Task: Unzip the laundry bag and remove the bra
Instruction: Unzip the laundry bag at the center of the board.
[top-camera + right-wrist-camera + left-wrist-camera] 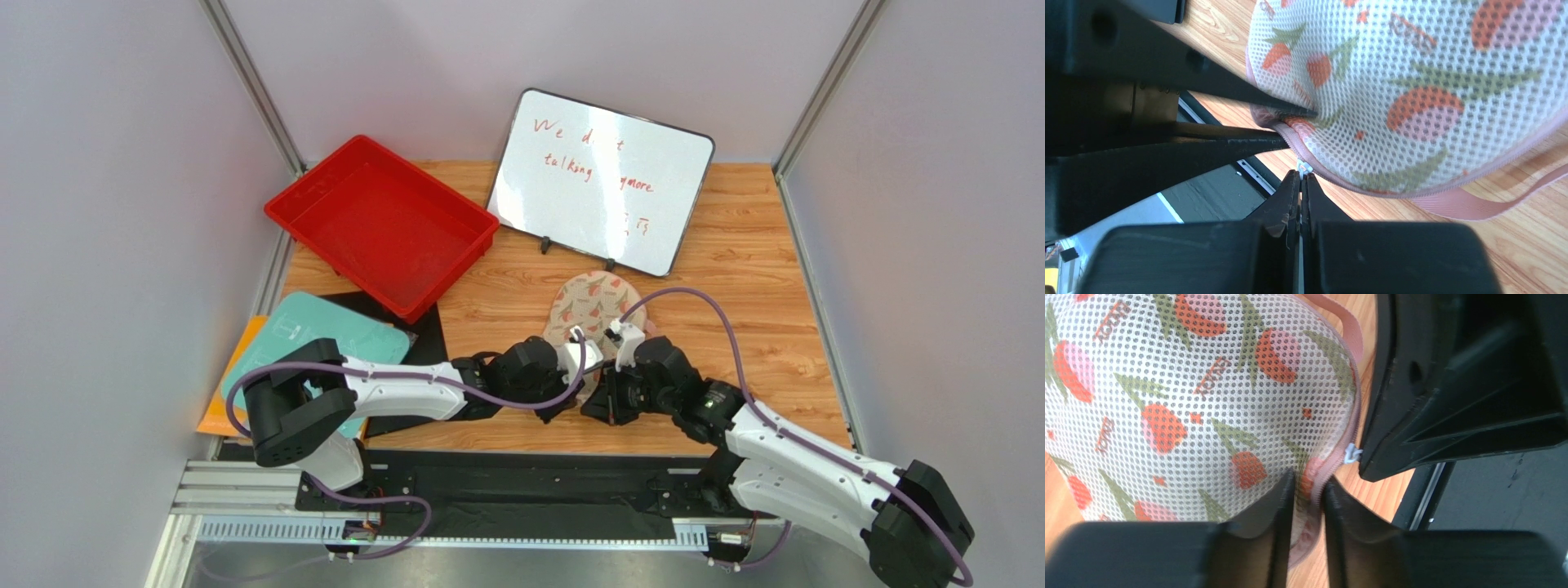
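**Both grippers on the bag's near rim, zip not yet run**

The wooden table carries a red tray at the far left and a propped whiteboard at the back. The laundry bag lies flat mid-table, just in front of the whiteboard's feet. The bra cannot be seen, and I take it to be inside the printed mesh.

The left gripper is drawn narrow on the pink zip edging at the bag's near end, with the seam between its fingers. The right gripper is fully closed just beside it. Its tips are at the small white zipper pull, which looks nipped between them.

To do this step well, the left should anchor the rim firmly while the right draws the pull along the curve of the seam. The pull should go low and tangent to the edge, not straight up, or the whole bag will lift and the tab may slip out. The two grippers are almost touching, so the first motion should take the right one away from the left.

There is bare wood to the bag's right for that sweep. The whiteboard limits room beyond the bag, and the table's near edge is close behind both wrists. The pink loop trails on the wood and could snag.
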Tool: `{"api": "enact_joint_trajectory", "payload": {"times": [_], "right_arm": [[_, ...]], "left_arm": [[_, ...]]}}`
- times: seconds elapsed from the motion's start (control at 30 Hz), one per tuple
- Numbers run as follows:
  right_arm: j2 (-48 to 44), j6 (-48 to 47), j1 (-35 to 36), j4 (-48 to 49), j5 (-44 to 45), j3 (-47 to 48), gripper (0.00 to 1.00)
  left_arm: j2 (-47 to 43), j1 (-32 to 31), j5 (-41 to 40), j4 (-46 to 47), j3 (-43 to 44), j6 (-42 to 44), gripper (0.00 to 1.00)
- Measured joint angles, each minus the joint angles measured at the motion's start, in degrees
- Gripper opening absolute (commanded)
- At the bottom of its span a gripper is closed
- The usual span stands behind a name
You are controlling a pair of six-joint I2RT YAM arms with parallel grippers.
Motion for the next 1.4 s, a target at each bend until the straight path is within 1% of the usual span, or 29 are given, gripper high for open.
{"api": "enact_joint_trajectory", "payload": {"times": [0.07,0.37,0.57,0.8,0.97,1.0,1.03,1.07,1.1,1.17,1.27,1.4], "right_arm": [[-0.1,0.0,0.0,-0.1,0.2,0.0,0.00],[-1.0,0.5,0.1,-2.3,4.4,0.0,0.00],[-1.0,0.8,-0.8,-4.0,6.3,0.0,0.00],[-1.0,0.7,-3.5,-5.3,6.9,0.2,0.00],[-0.5,0.4,-3.7,-5.3,6.4,1.3,0.00],[-0.2,0.3,-3.7,-5.2,6.3,1.7,0.00],[-0.1,0.2,-3.7,-5.2,6.2,1.9,0.00],[0.0,0.1,-3.7,-5.2,6.0,2.0,0.00],[0.1,0.0,-3.7,-5.1,5.7,2.0,0.00],[0.3,-0.2,-3.8,-5.1,5.2,2.0,0.00],[0.4,-0.3,-4.0,-5.0,4.5,2.0,0.00],[0.5,-0.3,-4.1,-3.7,2.9,1.9,0.00]], "left_arm": [[0.0,-0.2,-0.2,0.2,0.0,-0.3,0.00],[0.0,-0.5,-1.9,0.3,-0.2,-0.5,0.00],[-0.9,-0.5,-2.9,0.2,-1.8,-0.6,0.00],[-6.4,-0.5,-5.5,-0.5,-6.6,-0.8,0.00],[-9.8,-0.5,-6.5,-1.2,-8.3,-0.9,0.00],[-10.3,-0.5,-6.8,-1.6,-8.3,-0.9,0.04],[-10.5,-0.5,-7.0,-1.8,-8.3,-1.0,0.11],[-10.7,-0.5,-7.2,-2.0,-8.3,-1.0,0.34],[-10.8,-0.5,-7.3,-2.2,-8.3,-1.2,0.44],[-10.9,-0.5,-7.3,-3.0,-8.3,-1.1,0.59],[-11.1,-0.5,-7.2,-4.8,-8.3,-1.3,0.64],[-13.0,-0.8,-7.0,-6.5,-8.2,-1.3,0.66]]}}
